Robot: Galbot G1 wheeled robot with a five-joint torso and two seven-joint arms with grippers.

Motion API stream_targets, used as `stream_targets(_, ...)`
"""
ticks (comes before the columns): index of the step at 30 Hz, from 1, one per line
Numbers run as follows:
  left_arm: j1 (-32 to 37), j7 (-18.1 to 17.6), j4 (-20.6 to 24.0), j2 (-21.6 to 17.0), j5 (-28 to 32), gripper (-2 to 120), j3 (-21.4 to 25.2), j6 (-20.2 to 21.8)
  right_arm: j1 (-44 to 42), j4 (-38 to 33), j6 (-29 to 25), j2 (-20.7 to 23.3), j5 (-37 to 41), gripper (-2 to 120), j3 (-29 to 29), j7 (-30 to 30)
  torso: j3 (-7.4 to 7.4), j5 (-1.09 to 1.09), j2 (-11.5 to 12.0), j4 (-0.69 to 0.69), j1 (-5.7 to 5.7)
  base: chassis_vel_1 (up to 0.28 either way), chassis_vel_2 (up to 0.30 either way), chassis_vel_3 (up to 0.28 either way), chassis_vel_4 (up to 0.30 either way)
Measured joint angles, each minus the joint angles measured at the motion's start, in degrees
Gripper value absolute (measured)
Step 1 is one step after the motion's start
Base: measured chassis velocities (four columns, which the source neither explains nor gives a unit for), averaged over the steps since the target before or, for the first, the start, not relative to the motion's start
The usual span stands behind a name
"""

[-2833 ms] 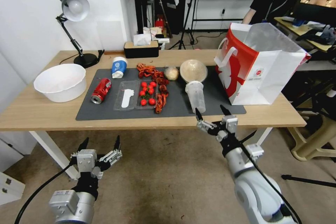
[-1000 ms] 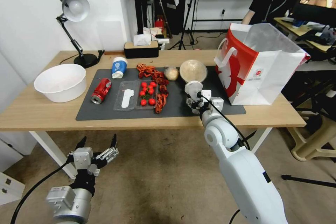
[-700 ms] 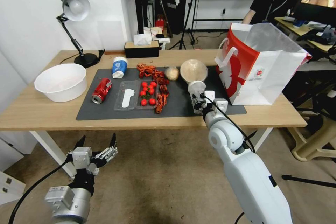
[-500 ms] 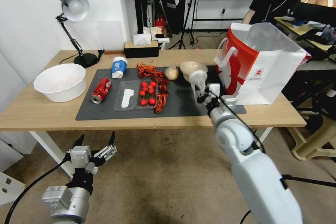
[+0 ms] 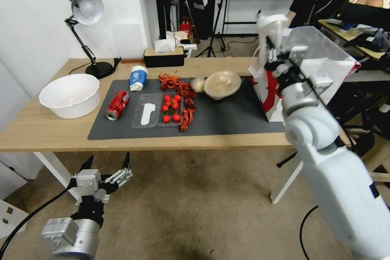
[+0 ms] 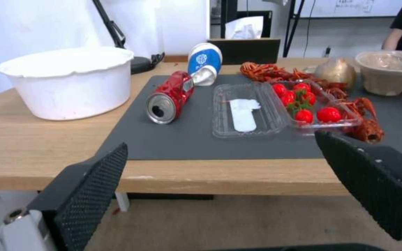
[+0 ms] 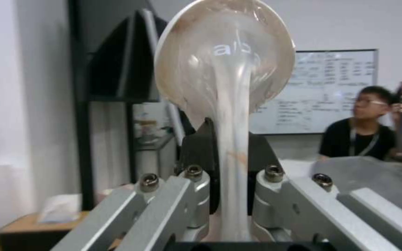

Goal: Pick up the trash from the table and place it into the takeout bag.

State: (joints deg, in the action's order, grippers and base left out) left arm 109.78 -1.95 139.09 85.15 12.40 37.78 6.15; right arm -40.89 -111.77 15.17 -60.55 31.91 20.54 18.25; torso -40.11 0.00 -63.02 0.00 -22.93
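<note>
Clear plastic cup (image 5: 271,28): held raised beside the open top of the large white paper takeout bag with a red side (image 5: 302,77), pinched flat in the right pincer (image 5: 276,55); in the right wrist view the cup (image 7: 226,90) is seen squeezed between closed jaws.
Done so far: one piece of trash is judged lifted, not yet released into the bag.
Left on the surface (image 5: 48,130): a crushed red drink can (image 5: 118,105), a blue-and-white paper cup (image 5: 137,78), a shallow beige bowl (image 5: 222,84) and a small beige ball (image 5: 198,84), all on the dark grey mat.
Left pincer (image 5: 106,168): parked low before the surface, fingers spread, nothing held.
Hidden: the bag's inside cannot be made out; its lower front is covered by the right arm.
</note>
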Motion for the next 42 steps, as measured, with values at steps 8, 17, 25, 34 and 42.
stream_targets(8,0.0,0.0,0.0,-0.1,0.2,100,-0.2,0.0,6.7,7.5,0.7,3.2,2.9,5,0.4,3.1,0.00,0.00,0.0,0.00,0.00,0.000,0.000,0.000,0.000)
stream_targets(17,0.0,0.0,0.0,-0.1,0.2,100,-0.3,0.0,9.2,8.6,1.8,4.1,6.8,13,0.2,4.7,0.00,-0.01,0.0,0.00,0.00,0.000,0.000,0.000,0.000)
stream_targets(25,0.7,0.0,0.5,0.4,0.1,100,-0.5,0.0,10.7,9.9,2.3,4.1,7.2,2,-0.2,4.8,0.00,0.00,0.0,0.01,0.01,0.000,0.000,0.000,0.000)
stream_targets(34,0.8,0.1,0.7,0.5,-0.1,100,-0.5,0.0,9.4,11.0,5.6,4.6,7.9,23,0.2,5.3,0.00,0.00,0.0,0.00,0.01,0.000,0.000,0.000,0.000)
stream_targets(42,0.7,0.3,0.6,0.4,-0.2,100,-0.6,0.1,9.0,10.6,6.4,4.3,7.9,54,0.1,5.3,0.00,-0.01,0.0,0.00,0.02,0.000,0.000,0.000,0.000)
